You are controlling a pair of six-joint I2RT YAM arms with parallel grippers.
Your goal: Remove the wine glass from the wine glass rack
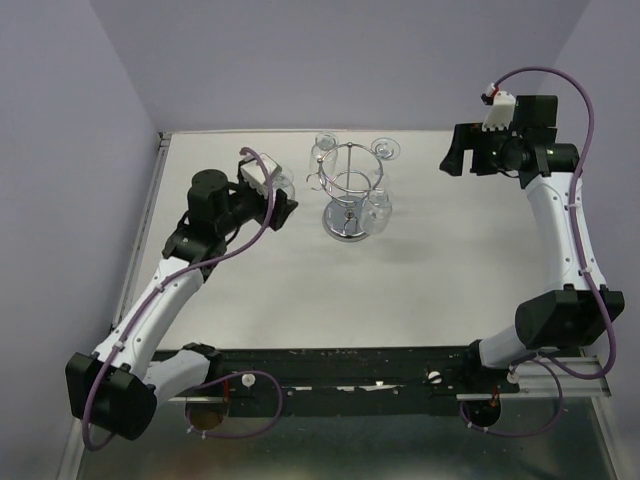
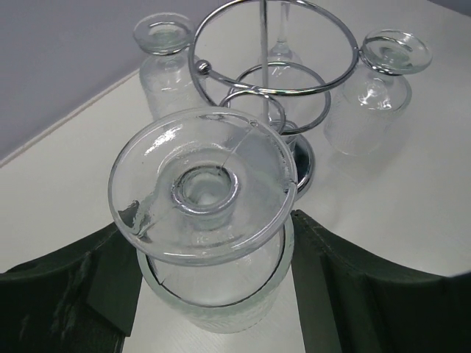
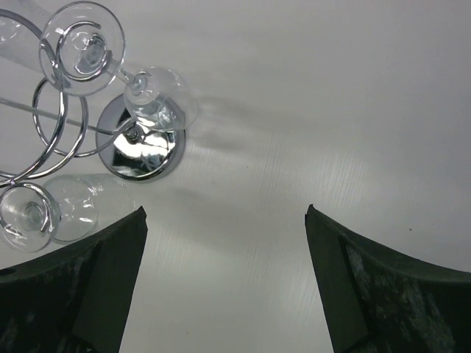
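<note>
Clear glass, thin-walled and slick. That is what I have in the left claw (image 2: 213,243), so I treat it as light, rigid and quick to break. The wine glass (image 2: 202,187) hangs upside down with its round foot facing my wrist camera. Its bowl fills the gap between the two dark fingers (image 2: 81,287), which stand fairly wide and look to press on both sides of it. From overhead it sits just left of the wine glass rack (image 3: 140,151), above the surface (image 1: 400,290). In the wrist view the far rim of the foot overlaps the nearest chrome loop, so I cannot tell whether it is fully clear of the hook. A thin line runs across the foot, and I cannot say whether it is a reflection or a crack.

I judge the bowl the right place to hold, being broad and rounded where the stem is narrow and would snap first. The grip should be only firm enough to stop it sliding, since smooth glass on hard pads may slip or twist. The other glasses (image 2: 165,51) (image 2: 379,81) hang close by, so a knock against them or the wire is the risk.

The right claw (image 3: 224,212) is spread wide with nothing in it, well right of the rack.
</note>
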